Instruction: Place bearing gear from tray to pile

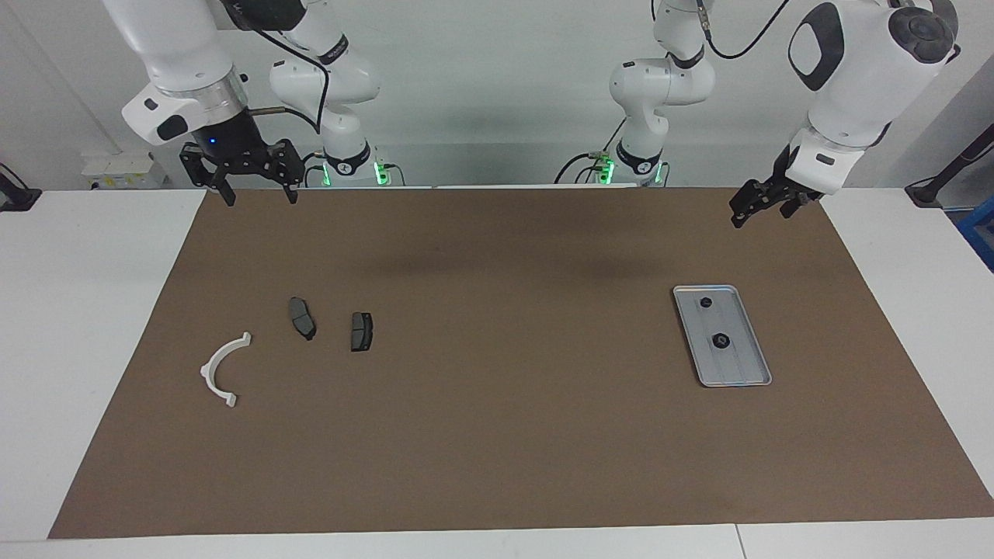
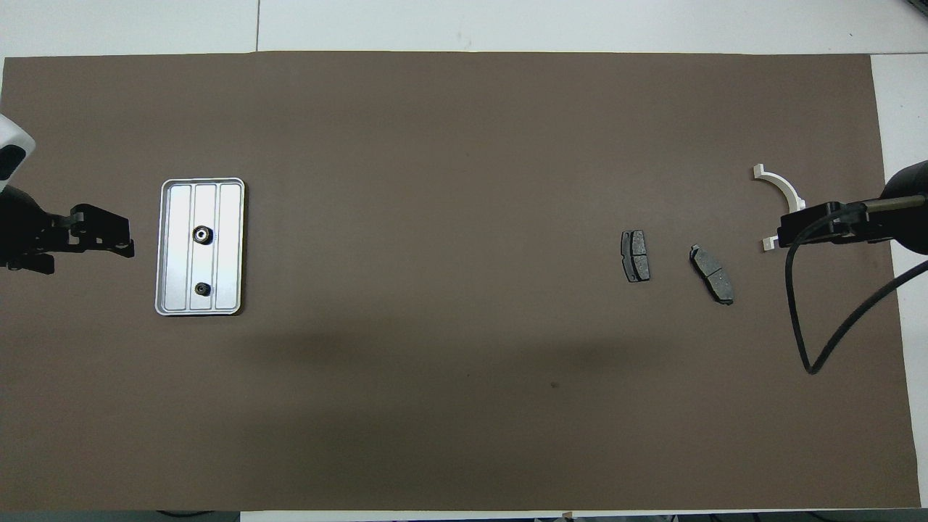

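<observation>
Now, both bearing gears in tray, w/ left claw raised nearby.

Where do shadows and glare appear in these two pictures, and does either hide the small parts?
Facing view: two soft dark shadows lie on the brown mat nearer to the robots than the shallow silver-grey metal tray; no part is hidden. Overhead view: the same shadows lie nearer to the robots than the tray, whose floor shines bright, yet both small black gears stay readable.
</observation>
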Motion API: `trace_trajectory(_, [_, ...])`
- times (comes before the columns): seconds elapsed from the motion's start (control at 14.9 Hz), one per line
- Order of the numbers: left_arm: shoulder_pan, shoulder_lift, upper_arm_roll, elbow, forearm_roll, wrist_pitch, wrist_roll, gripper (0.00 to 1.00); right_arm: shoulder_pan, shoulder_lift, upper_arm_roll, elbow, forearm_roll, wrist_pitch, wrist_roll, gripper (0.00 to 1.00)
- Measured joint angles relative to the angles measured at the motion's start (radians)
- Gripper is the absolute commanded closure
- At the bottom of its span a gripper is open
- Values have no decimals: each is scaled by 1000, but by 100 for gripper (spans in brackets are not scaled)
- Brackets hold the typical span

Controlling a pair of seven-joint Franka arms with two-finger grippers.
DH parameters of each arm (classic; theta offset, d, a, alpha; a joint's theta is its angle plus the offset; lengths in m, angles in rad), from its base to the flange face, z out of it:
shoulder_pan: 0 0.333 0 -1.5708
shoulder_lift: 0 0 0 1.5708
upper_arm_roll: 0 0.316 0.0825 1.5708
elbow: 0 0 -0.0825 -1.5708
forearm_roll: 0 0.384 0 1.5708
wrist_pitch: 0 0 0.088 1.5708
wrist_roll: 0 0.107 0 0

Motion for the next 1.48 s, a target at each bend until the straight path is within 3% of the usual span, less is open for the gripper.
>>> trace_trajectory(0.4, [0,0,-4,0,0,7,1,0,0,0,0,0,0,0,0,0])
trace_trajectory(0.87, [-1,5,-15,-14,0,103,-10,0,0,0,0,0,0,2,0,0])
trace_trajectory(1.21, [0,130,-11,-70,0,295,-10,0,0,0,0,0,0,2,0,0])
trace_trajectory(1.48, [2,225,8,-187,0,513,-8,0,0,0,0,0,0,2,0,0])
